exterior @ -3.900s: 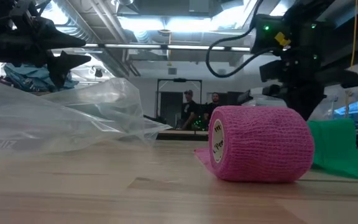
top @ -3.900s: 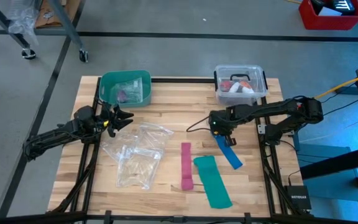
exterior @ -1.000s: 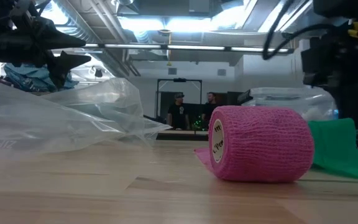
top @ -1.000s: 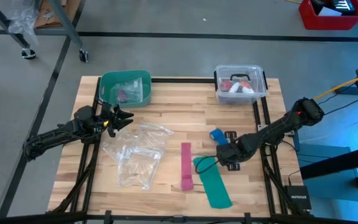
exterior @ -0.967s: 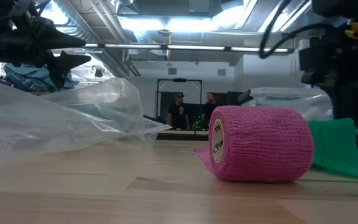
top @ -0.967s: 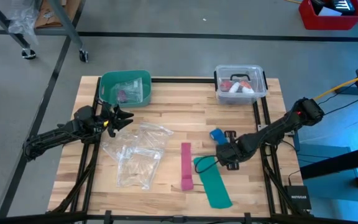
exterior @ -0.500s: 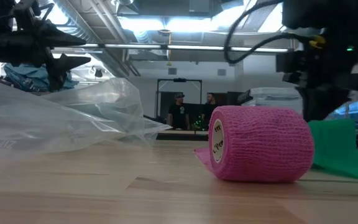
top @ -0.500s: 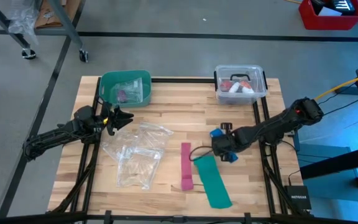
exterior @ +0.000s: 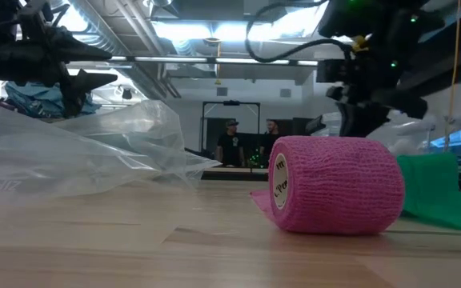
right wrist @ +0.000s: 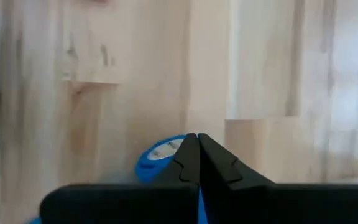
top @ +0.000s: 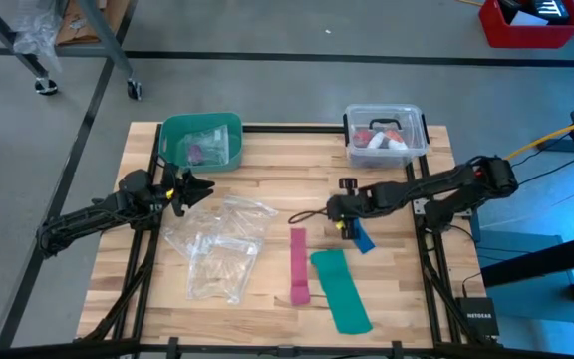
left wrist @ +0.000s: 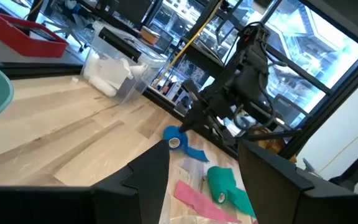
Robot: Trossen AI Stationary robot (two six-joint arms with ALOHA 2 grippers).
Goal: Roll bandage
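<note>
The bright blue bandage is a small roll (left wrist: 174, 139) lying on the wood table, with a short flat tail (left wrist: 195, 153) trailing toward the table's near right. In the high view only the tail (top: 361, 238) shows beside my right gripper (top: 340, 216). That gripper is shut, and its tips are near the roll (right wrist: 157, 157). My left gripper (top: 195, 187) is open and empty, held still above the table's left side. My right gripper has its shut fingertips (right wrist: 190, 149) close by the roll, coming in from the table's right. The roll lies on the table with its tail flat to its near right. Whether the tips are clear of it, only push it or pinch a layer, I cannot tell.
A pink strip with a rolled near end (top: 298, 265) and a wider teal-green strip (top: 340, 289) lie near the blue bandage. Clear plastic bags (top: 222, 244) lie at centre left. A teal bin (top: 200, 140) and a clear box (top: 385, 135) stand at the far edge.
My right gripper has moved a little to the left and up, still near the blue roll. The blue bandage's visible part now lies just to the near right of the gripper.
</note>
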